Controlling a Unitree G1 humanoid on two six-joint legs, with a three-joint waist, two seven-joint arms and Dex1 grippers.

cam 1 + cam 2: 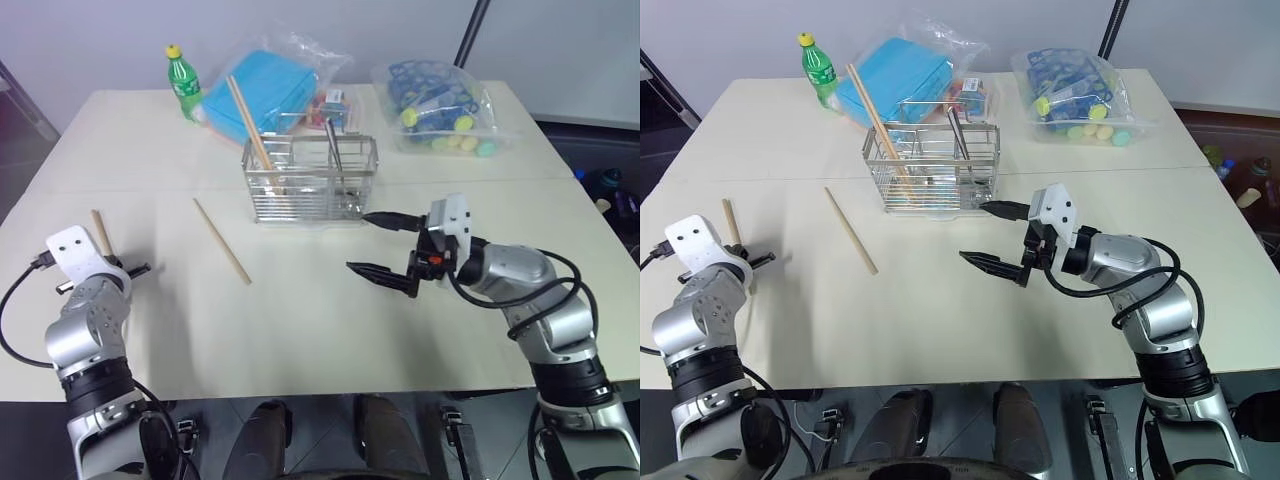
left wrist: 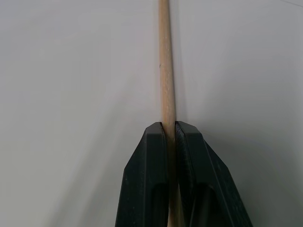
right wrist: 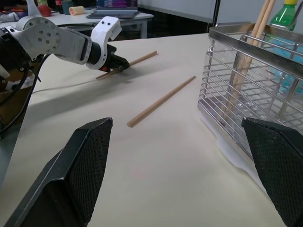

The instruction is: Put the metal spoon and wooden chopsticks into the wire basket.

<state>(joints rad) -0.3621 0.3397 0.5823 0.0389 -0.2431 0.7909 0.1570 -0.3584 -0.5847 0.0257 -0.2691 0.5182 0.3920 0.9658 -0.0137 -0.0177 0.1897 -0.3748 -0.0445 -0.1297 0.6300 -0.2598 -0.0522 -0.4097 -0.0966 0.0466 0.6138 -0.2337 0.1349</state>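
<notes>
**Task partway: spoon + some sticks in, two sticks left**

Left eye view: nearest the cam, at approx 8 o'clock, left gripper (image 1: 128, 272) low over the table (image 1: 330, 330), clamped on one of the wooden chopsticks (image 1: 101, 232), whose free end pokes out toward 12. Right gripper (image 1: 385, 247) at approx 3 o'clock of centre, fingers spread wide, nothing between them, hovering just short of the wire basket (image 1: 310, 180). Basket at 12, upright. Inside: two chopsticks (image 1: 248, 125) leaning toward 11, plus the metal spoon (image 1: 335, 150) standing handle-up on the 3 o'clock side. One loose chopstick (image 1: 221, 241) flat on the table betw. left gripper and basket, touching neither. Beyond basket: green bottle (image 1: 183, 82), bags of coloured items (image 1: 440, 105).

Right eye view: same layout; no extra info.

Left wrist view: both pads (image 2: 150, 175) pinched tight on the stick (image 2: 164, 66), which runs straight out past the tips along the tabletop. Looks not yet lifted; can't tell for sure.

Right wrist view: own fingers (image 3: 71, 175) far apart, empty. Basket close on one side, loose stick ahead, other gripper beyond at its stick.

Judgement: spoon done; chopsticks part done. Left: lift and carry gripped stick to basket, then fetch loose one.
</notes>
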